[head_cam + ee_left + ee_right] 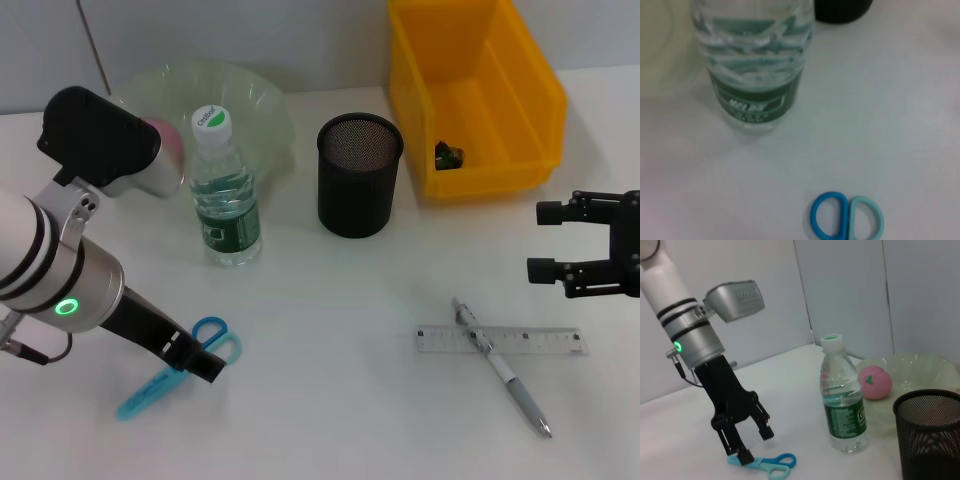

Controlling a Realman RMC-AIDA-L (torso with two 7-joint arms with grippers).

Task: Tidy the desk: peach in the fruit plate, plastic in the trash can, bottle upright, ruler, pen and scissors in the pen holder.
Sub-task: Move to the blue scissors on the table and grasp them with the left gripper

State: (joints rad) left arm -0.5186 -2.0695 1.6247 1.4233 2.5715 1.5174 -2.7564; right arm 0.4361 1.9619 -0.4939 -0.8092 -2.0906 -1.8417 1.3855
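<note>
The blue scissors [175, 380] lie flat at the front left. My left gripper [756, 445] is open, its fingers straddling the scissors [771, 464] near the blades; in the head view that left gripper [197, 358] covers their middle. The handles [847, 218] show in the left wrist view. The bottle [225, 190] stands upright. A pink peach [875, 382] rests in the pale green fruit plate [265, 100]. Ruler [500, 340] and pen [500, 365] lie crossed at the front right. My right gripper [542, 241] hovers open above them, holding nothing.
The black mesh pen holder [360, 175] stands mid-table beside the bottle. A yellow bin [520, 70] at the back right holds a small dark crumpled item [447, 155]. The bottle [755, 65] rises just beyond the scissors.
</note>
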